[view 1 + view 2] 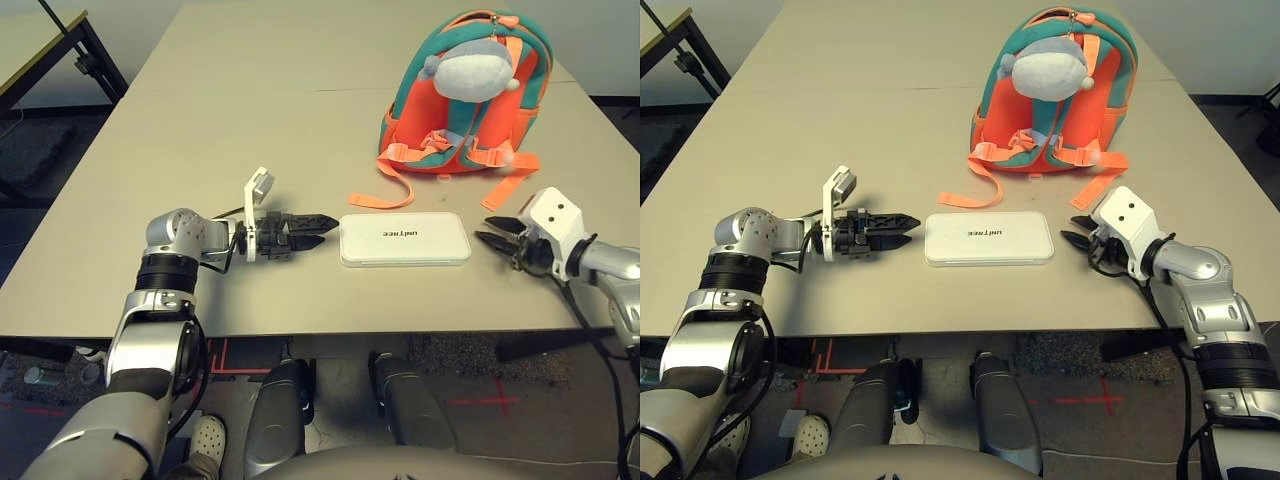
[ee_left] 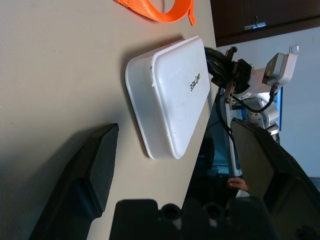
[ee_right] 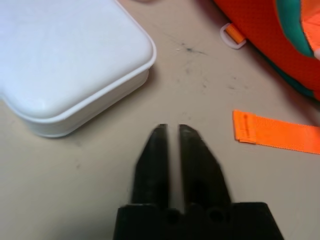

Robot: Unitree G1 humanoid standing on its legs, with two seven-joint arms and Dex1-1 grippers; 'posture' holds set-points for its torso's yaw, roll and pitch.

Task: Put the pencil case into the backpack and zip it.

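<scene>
The case lay flat on the table, lid up, between the two grippers and touched by neither; the backpack stood behind the case, well apart from it, its zip closed over the top and a plush toy on its front; one orange strap curled on the table just behind the case; the left gripper hovered just left of the case, pointing at its short end, fingers spread wide and empty; the right gripper sat near the case's right end, fingers nearly together, holding nothing.
</scene>
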